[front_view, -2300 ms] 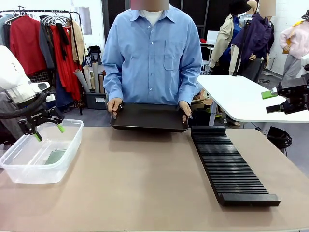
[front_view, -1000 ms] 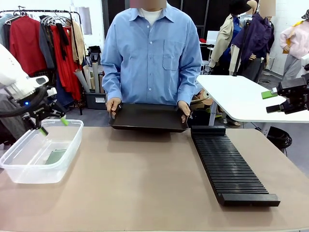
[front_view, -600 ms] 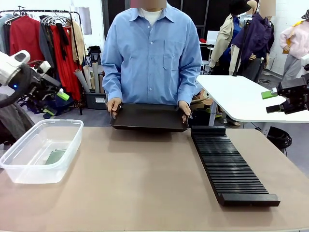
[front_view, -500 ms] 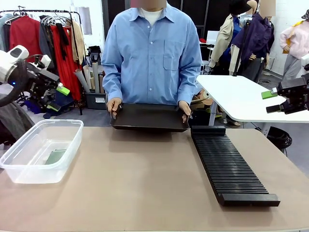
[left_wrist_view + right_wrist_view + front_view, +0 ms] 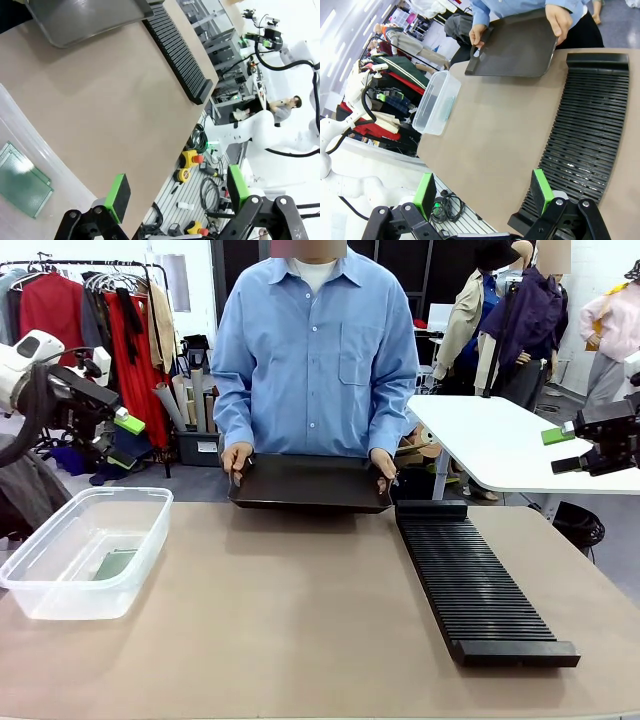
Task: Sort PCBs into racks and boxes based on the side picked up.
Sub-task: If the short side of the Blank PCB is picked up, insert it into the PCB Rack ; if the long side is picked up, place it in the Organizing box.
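Front view: the left gripper (image 5: 120, 440) hangs wide open and empty above the box (image 5: 60, 585); with the person's tray (image 5: 310, 483) bare, any reach risks grabbing nothing.

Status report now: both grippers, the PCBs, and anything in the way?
Left gripper open, empty, raised beyond the clear box. Right gripper open, empty, above the rack. PCBs lying in the box. Person holds black tray at far edge.
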`<state>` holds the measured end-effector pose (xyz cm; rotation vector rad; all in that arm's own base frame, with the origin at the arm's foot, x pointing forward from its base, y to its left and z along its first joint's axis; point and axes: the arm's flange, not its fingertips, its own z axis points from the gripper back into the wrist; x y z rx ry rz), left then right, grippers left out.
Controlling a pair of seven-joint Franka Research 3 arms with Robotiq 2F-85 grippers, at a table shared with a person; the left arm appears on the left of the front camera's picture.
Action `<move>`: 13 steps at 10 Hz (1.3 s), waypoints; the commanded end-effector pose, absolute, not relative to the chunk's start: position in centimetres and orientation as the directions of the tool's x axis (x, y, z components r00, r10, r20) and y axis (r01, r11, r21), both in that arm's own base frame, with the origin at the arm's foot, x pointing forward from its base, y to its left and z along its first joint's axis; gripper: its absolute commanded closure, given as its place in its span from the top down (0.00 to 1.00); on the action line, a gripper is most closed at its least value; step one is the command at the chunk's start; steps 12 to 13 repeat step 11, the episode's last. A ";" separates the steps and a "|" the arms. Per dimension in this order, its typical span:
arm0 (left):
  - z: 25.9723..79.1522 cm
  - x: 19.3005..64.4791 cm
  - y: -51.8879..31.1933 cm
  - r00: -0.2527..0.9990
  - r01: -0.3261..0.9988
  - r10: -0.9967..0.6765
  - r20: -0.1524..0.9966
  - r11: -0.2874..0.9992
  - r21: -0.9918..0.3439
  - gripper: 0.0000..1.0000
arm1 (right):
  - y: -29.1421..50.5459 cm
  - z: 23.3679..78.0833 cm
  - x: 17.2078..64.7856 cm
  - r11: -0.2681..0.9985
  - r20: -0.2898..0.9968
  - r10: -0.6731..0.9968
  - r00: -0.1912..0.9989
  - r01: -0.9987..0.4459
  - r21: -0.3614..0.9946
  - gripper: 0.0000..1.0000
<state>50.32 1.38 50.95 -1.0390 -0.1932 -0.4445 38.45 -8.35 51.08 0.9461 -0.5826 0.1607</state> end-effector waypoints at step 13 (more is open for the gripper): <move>50.8 50.3 1.8 0.898 0.437 -0.254 0.358 0.433 -0.788 1.00 | -8.1 51.4 38.8 0.571 0.550 -0.135 0.824 -0.389 0.723 1.00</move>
